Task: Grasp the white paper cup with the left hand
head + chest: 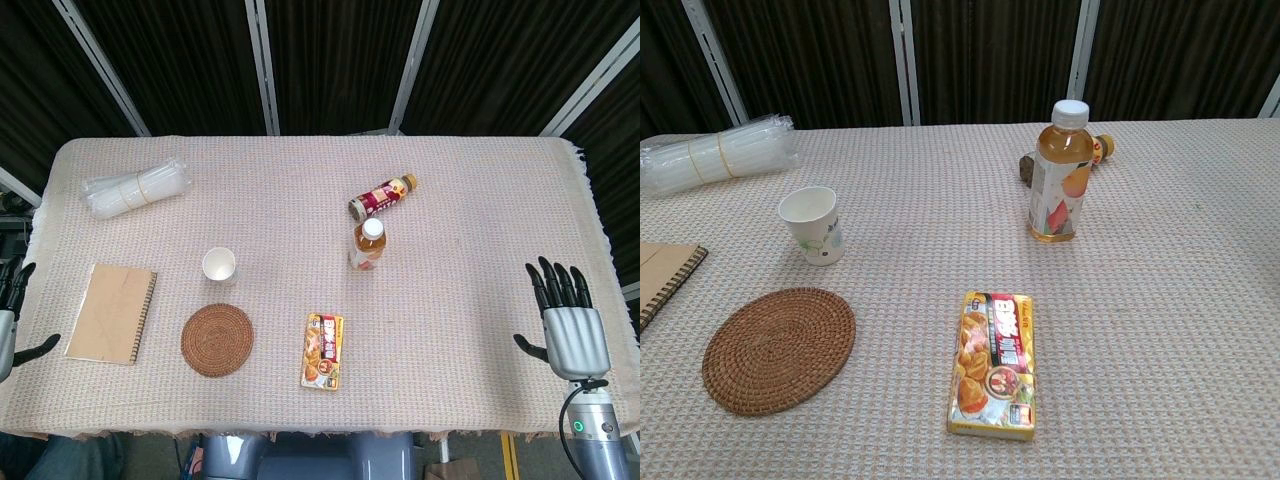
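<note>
The white paper cup (219,265) (813,225) stands upright and empty on the woven tablecloth, left of centre, just above a round woven coaster. My left hand (12,310) shows only at the far left edge of the head view, well left of the cup with the notebook between them; its fingers are apart and hold nothing. My right hand (569,325) hovers at the table's right side, fingers spread and empty. Neither hand appears in the chest view.
A round woven coaster (217,340) (778,348) lies near the cup. A spiral notebook (111,313), a bundle of plastic-wrapped cups (137,187), an upright tea bottle (368,245) (1059,174), a lying bottle (383,195) and a yellow food box (323,351) (996,363) share the table.
</note>
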Robot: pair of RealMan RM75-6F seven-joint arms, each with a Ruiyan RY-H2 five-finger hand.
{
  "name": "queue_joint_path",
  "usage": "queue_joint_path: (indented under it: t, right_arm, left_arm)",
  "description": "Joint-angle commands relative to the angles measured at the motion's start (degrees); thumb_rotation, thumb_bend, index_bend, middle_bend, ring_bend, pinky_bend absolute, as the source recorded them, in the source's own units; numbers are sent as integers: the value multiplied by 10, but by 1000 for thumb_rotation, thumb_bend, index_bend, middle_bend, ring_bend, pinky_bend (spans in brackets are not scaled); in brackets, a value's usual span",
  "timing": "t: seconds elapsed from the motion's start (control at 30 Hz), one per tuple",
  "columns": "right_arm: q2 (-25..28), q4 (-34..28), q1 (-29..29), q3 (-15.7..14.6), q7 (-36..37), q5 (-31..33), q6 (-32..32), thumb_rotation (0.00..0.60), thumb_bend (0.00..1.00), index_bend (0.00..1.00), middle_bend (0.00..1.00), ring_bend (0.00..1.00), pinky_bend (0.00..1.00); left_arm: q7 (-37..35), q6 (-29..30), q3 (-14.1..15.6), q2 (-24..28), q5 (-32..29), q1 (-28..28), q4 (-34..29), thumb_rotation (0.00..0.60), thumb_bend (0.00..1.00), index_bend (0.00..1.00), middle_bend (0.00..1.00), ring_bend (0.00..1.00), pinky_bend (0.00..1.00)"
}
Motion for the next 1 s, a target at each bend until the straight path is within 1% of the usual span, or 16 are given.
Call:
queue_joint_path:
  t: [0.03,0.17,0.3,0.47,0.57,0.7,0.77,0.87,0.9,1.0]
  right_arm:
    - [-1,0,0,1,-2,0,-3,600,0,0,0,0,0]
    - [-1,-3,1,2,-4,-1,-9,600,0,0,0,0,0]
    - [0,-4,3,4,0,2,-17,600,0,0,0,0,0]
    - [1,-2,5,11,2,14,-28,600,0,0,0,0,0]
    - [-1,2,9,20,0,27,-38,600,0,0,0,0,0]
    - [-4,7,11,28,-4,44,-47,600,0,0,0,0,0]
    - [-4,9,12,30,-6,50,-50,600,0,0,0,0,0]
    - [-5,16,13,35,-12,61,-55,600,0,0,0,0,0]
    - [-6,19,13,38,-13,67,-57,600,0,0,0,0,0]
    - [-6,25,12,42,-13,77,-61,600,0,0,0,0,0]
  left_arm:
    - [-3,0,0,1,-1,1,1,600,0,0,0,0,0]
    - [-9,-2,0,3,-4,3,3,600,0,0,0,0,0]
    - [-13,-20,-2,2,-14,-4,6,600,0,0,0,0,0]
    - [-3,-101,-25,-6,-28,-63,4,600,0,12,0,0,0]
    - [17,-206,-51,-30,-58,-139,24,600,0,61,0,0,0]
    - [49,-294,-67,-79,-85,-213,68,600,0,98,0,0,0]
    - [60,-316,-71,-99,-94,-233,84,600,0,97,0,0,0]
    - [78,-348,-76,-140,-107,-269,123,600,0,92,0,0,0]
    - [81,-360,-77,-158,-114,-282,141,600,0,92,0,0,0]
    - [77,-383,-79,-184,-127,-301,167,600,0,91,0,0,0]
